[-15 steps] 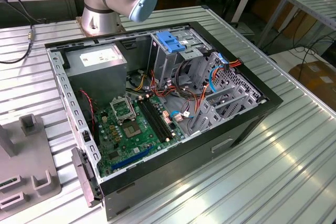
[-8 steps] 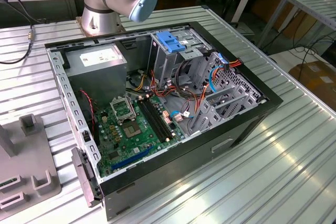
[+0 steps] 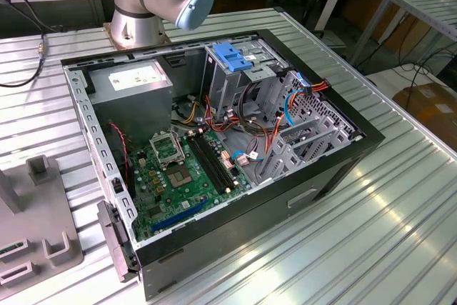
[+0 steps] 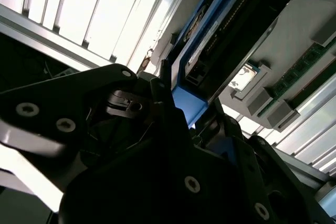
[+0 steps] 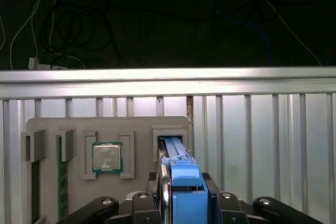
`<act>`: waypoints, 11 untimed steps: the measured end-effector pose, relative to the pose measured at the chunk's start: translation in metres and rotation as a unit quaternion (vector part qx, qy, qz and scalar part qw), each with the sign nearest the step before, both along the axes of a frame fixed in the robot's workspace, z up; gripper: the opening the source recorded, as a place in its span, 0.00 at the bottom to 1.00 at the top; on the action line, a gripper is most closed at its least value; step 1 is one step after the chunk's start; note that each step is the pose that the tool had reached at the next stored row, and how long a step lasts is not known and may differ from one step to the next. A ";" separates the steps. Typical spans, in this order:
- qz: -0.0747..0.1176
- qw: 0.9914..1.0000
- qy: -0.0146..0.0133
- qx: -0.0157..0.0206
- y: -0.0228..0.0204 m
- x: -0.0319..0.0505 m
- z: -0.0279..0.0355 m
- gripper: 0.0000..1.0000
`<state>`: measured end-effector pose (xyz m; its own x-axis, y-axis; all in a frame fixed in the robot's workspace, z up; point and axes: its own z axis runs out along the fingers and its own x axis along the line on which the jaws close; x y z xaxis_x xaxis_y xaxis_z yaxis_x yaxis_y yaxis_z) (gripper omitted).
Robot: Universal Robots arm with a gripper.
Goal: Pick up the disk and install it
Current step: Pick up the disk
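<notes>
**Item:** the disk (image 5: 184, 184). 1 flat grey-metal drive, edged by a blue plastic carrier frame.

**Location:** On edge at a slot of the grey holder tray (image 5: 142, 124), which lies on the slatted metal desk (image 5: 262, 129). On the same tray, 1 processor chip (image 5: 107, 157) sits just beside the slot. From where I stand I cannot tell whether the disk's lower edge sits in the slot or hangs just clear of it. In the exterior view the tray is at that view's left, beside the open computer case (image 3: 335, 169). The disk is not yet installed.

**Tool:** The tool (image 5: 185, 200) is clamped on the disk, pressing the blue frame from both sides.

**Handling, as I judge it:**
- Stiff and dense for its size, so it will not flex in a grip.
- The bare metal faces are likely slick, while the plastic frame offers a better purchase.
- Sensitive to knocks.
- The row of contacts (image 4: 230, 18) on its dark side is the fragile part.

**Where to hold:** On the carrier frame, across the thickness and near the middle of the upper edge, so it hangs straight. Keep off the contact end.
</notes>
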<state>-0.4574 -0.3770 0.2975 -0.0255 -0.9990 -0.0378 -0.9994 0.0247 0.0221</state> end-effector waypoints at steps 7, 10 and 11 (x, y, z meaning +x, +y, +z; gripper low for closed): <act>0.000 1.000 0.000 0.000 0.0007 0.0000 -0.0003 0.44; 0.000 1.000 0.000 0.000 0.0001 0.0000 -0.0004 0.44; 0.000 1.000 0.000 0.000 -0.0004 0.0000 -0.0005 0.44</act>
<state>-0.4574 -0.3775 0.2970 -0.0255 -0.9990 -0.0378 -0.9995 0.0247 0.0219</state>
